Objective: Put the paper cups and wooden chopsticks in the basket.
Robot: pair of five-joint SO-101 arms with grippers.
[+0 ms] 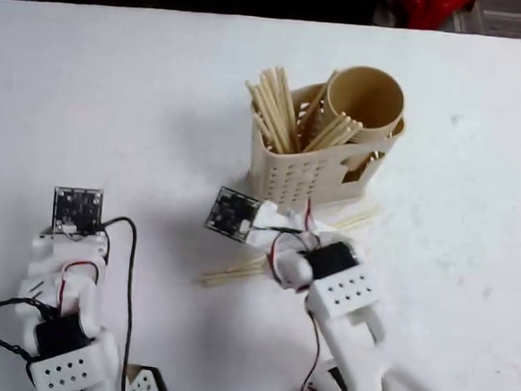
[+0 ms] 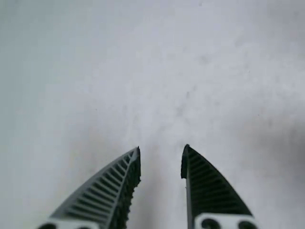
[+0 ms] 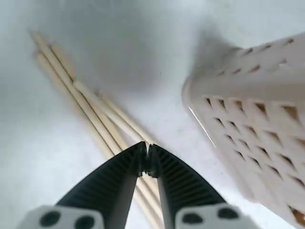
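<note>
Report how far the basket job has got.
Done: tan paper cups and many wooden chopsticks stand in the cream perforated plastic basket. In hand: the right gripper, shut, sits over loose chopsticks on the white table. Remaining: those loose ones; the left gripper is open.

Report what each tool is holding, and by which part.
Left tool: open over the table, holding nothing. Right tool: tips shut over the loose chopsticks beside the basket, holding nothing.
</note>
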